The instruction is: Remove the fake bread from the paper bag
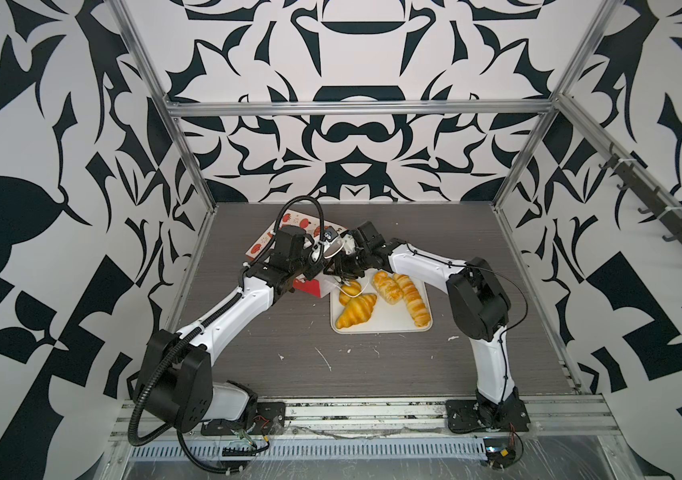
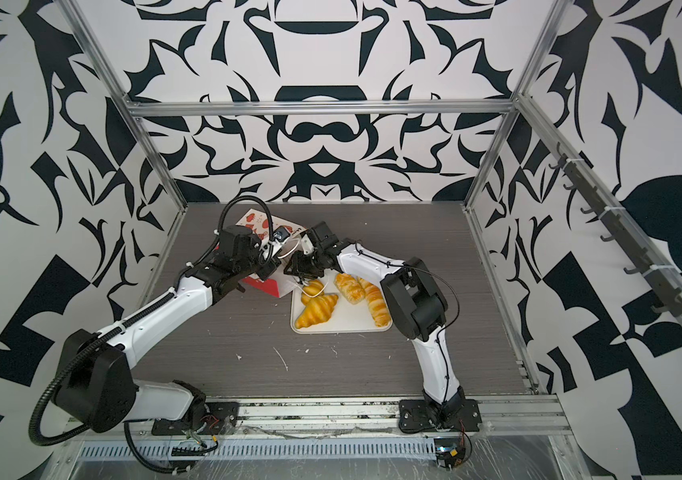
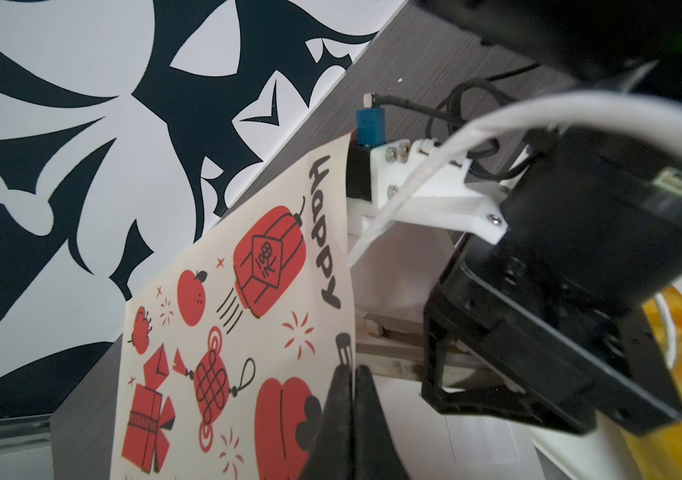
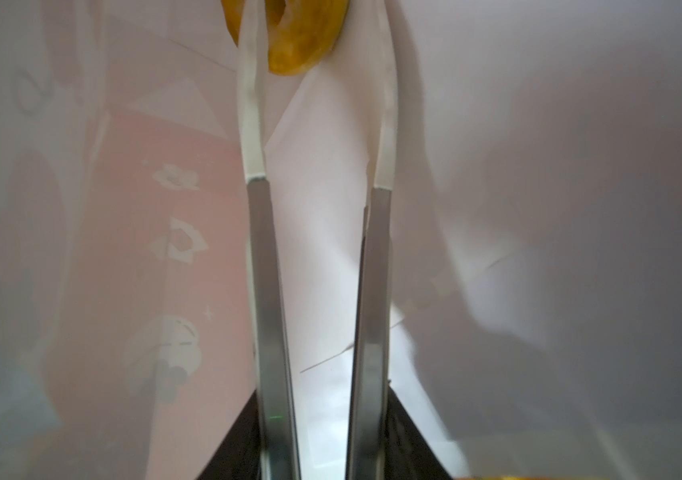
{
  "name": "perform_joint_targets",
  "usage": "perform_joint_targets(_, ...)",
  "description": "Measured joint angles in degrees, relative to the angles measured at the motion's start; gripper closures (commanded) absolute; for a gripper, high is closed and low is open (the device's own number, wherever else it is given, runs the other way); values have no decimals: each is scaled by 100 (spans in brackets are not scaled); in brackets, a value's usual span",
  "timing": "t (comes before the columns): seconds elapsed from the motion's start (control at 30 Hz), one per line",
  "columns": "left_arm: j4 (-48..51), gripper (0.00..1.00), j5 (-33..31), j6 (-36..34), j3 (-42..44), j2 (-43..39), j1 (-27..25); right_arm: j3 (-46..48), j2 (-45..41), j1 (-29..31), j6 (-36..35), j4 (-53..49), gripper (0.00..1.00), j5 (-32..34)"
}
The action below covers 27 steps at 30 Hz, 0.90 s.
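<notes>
The paper bag (image 1: 289,222) (image 2: 257,220) lies tipped over at the back of the table, mouth toward the tray. My left gripper (image 3: 352,372) is shut on the bag's printed rim (image 3: 248,291) and holds the mouth up. My right gripper (image 4: 316,16) reaches deep inside with its long fingers apart. A ring-shaped bun (image 4: 310,50) of fake bread lies at their tips; one finger crosses it, the other stands clear. Two croissants (image 1: 357,312) (image 1: 349,288), a braided piece (image 1: 387,286) and a long loaf (image 1: 414,305) lie on the tray.
The white tray (image 1: 381,331) (image 2: 339,330) sits just right of the bag. A white string handle (image 1: 358,294) trails over the smaller croissant. Both wrists crowd together at the bag's mouth. Metal frame posts stand at the table's corners.
</notes>
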State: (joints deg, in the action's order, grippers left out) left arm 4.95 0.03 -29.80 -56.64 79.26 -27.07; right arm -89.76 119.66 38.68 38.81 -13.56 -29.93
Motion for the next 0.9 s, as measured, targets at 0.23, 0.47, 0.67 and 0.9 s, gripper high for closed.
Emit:
perform_joint_targets(0.23,70,100,46,48,48,-199,0,83,-24,125,129,195,58,101)
perform_joint_targets(0.47,66,100,197,144,68,-306,0,83,-24,116,356,485,57,103)
perform_joint_targets(0.67,66,100,302,184,68,-358,0,72,9,118,442,529,58,166)
perform_joint_targets(0.9,68,100,358,197,68,-409,-2,17,197,116,411,498,71,306)
